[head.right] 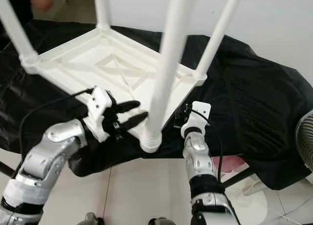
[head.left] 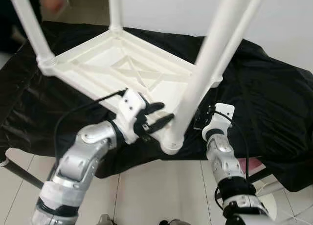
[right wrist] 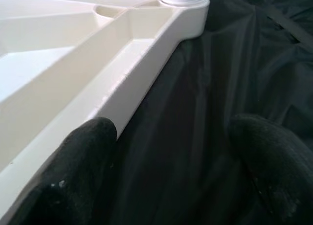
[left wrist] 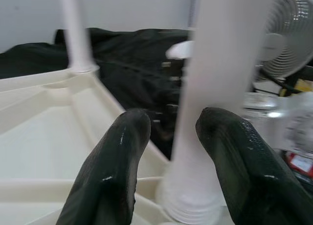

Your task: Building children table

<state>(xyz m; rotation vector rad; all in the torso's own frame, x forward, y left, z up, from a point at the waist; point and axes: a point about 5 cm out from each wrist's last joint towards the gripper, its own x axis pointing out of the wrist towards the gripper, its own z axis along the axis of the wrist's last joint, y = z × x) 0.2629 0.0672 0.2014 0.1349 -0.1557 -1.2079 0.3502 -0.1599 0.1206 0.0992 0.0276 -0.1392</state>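
We had the white children's table [head.left: 142, 73] upside down on the black-draped counter [head.left: 264, 102]. Our left end effector [head.left: 157, 115] stood spread beside the near leg [head.left: 203, 68], our right end effector [right wrist: 171, 156] wide at the rim. That leg seemed already seated.

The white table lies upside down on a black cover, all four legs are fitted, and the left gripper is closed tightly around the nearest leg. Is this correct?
Not quite. The left gripper is open: in the left wrist view its fingers stand apart beside the nearest leg, not closed around it. The white table does lie upside down on the black cover, with four legs fitted.
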